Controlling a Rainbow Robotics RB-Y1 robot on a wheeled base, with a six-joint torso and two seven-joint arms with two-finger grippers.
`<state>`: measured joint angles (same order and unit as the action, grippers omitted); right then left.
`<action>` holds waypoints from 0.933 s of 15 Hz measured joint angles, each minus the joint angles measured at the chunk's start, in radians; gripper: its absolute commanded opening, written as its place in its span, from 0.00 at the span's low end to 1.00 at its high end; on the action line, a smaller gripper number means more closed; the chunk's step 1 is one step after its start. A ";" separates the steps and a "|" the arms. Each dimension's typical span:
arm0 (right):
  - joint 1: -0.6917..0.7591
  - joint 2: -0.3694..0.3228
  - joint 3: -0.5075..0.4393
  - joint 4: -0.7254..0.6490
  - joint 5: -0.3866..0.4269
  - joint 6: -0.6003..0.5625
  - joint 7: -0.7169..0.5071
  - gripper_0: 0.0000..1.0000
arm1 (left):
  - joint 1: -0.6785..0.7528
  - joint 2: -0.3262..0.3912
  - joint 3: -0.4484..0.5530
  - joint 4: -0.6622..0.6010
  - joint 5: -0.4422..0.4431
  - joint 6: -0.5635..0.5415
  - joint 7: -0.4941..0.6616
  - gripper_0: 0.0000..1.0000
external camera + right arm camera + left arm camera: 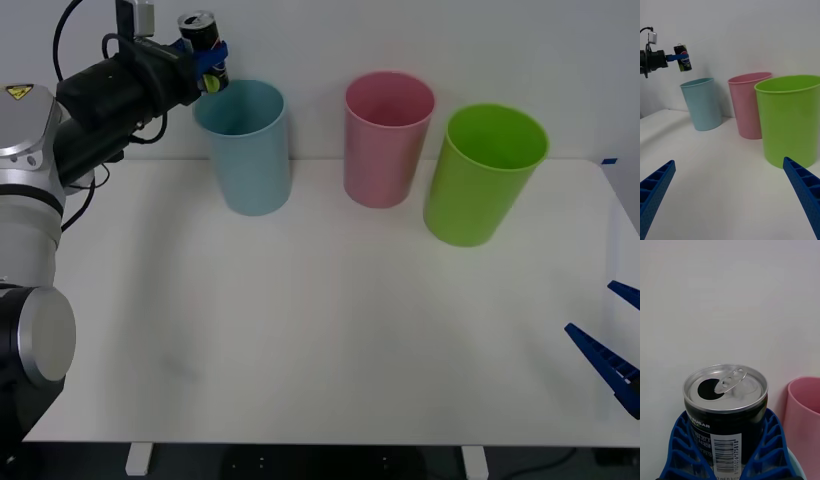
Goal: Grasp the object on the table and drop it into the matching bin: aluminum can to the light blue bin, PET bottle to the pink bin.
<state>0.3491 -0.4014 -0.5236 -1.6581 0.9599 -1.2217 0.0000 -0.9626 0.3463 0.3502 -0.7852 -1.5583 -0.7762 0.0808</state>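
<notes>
White table (330, 330): left gripper (208, 62) clamps the aluminum can (200, 32) above the light blue bin (245, 145), at its rim. Carry step nearly complete; release needs centring over the bin. Right gripper (730, 195), spread wide, idles near the table's edge.

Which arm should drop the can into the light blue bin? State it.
Left. The left gripper already holds the aluminum can above the light blue bin; the right gripper sits open at the table's near right edge.

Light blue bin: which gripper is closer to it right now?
Left. The left gripper holds the aluminum can just above the light blue bin, at its rim. The right gripper sits open, low at the table's opposite near edge.
</notes>
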 measured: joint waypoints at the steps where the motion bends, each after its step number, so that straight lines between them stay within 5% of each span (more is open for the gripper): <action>1: 0.000 0.000 0.000 0.000 0.000 0.000 0.000 1.00 | -0.013 -0.004 -0.001 0.011 -0.008 0.012 0.000 0.00; 10: 0.000 0.000 0.000 0.000 0.000 0.000 0.000 1.00 | -0.024 -0.038 -0.016 0.015 -0.024 0.061 0.000 0.01; 11: 0.000 0.000 0.000 0.000 0.000 0.000 0.000 1.00 | -0.024 -0.038 -0.018 0.015 -0.024 0.061 0.000 0.08; 12: 0.000 0.000 0.000 0.000 0.000 0.000 0.000 1.00 | -0.024 -0.037 -0.019 0.015 -0.024 0.061 0.000 0.27; 13: 0.000 0.000 0.000 0.000 0.000 0.000 0.000 1.00 | -0.024 -0.038 -0.020 0.015 -0.024 0.061 0.000 0.89; 14: 0.000 0.000 0.000 0.000 0.000 0.000 0.000 1.00 | -0.024 -0.038 -0.020 0.015 -0.024 0.061 -0.001 1.00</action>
<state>0.3491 -0.4014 -0.5236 -1.6581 0.9599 -1.2217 0.0000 -0.9864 0.3088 0.3298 -0.7700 -1.5821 -0.7147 0.0801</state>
